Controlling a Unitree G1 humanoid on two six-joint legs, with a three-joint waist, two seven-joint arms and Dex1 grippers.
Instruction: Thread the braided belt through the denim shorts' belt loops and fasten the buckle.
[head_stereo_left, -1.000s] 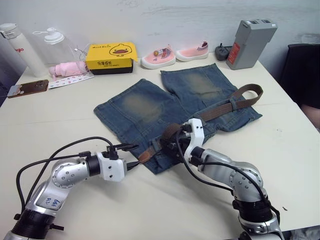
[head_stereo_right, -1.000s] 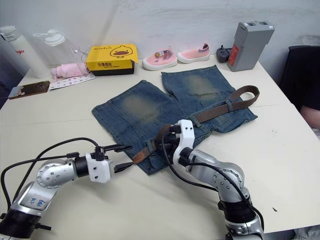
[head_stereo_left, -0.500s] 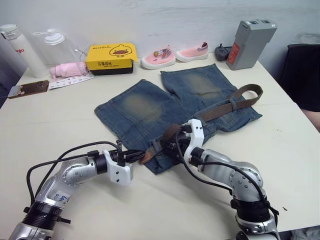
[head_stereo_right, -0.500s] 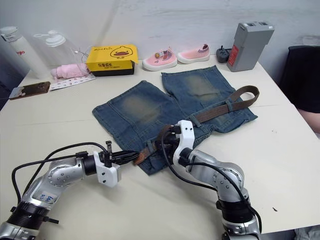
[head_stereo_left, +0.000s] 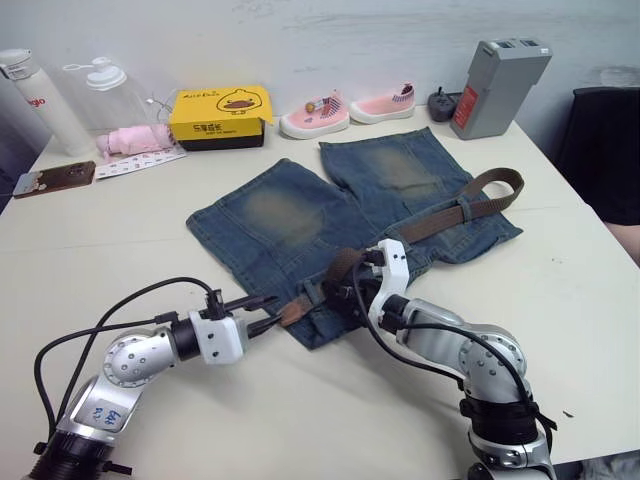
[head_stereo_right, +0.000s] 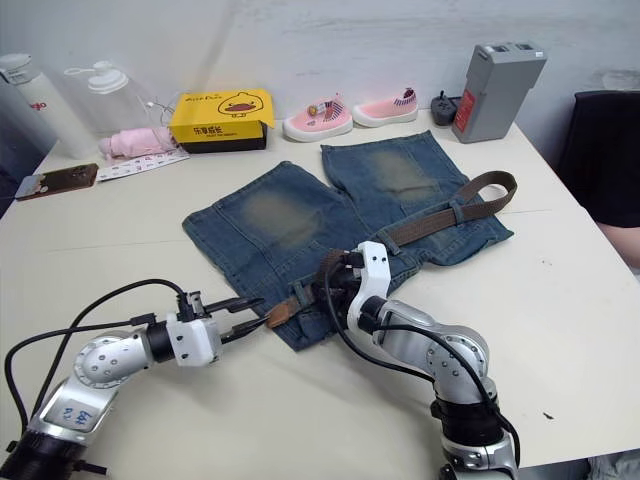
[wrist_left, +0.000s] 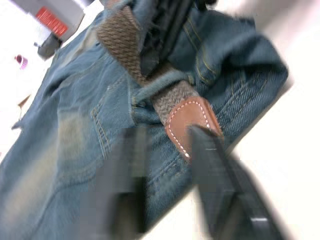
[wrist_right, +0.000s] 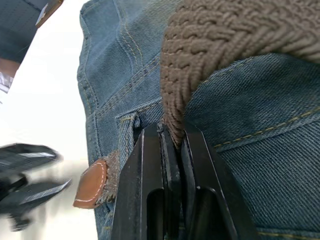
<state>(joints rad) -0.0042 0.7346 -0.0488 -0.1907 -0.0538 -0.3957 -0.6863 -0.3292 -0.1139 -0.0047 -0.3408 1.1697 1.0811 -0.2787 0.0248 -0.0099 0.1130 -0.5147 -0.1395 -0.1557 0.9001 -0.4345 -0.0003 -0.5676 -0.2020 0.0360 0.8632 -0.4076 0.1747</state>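
The braided belt (head_stereo_left: 455, 211) is laid along the waistband of the denim shorts (head_stereo_left: 330, 215), which are spread flat on the desk (head_stereo_left: 120, 240). Its far end is curled in a loop past the shorts' edge, and the buckle cannot be made out there. Near the front corner of the shorts the belt is passed under a belt loop (wrist_left: 159, 86), with the leather tip (wrist_left: 192, 122) poking out beyond it. A raised hump of the belt is pinched between the closed fingers of the right claw (wrist_right: 172, 145), so the part of the weave inside the grip is hidden. The left claw (head_stereo_left: 262, 312) is held open just in front of the leather tip, one finger to each side of it, nothing gripped; its fingers are blurred in the left wrist view. A yellow box (head_stereo_left: 220, 115) and two small pink shoes (head_stereo_left: 350, 108) are seen well beyond the shorts.
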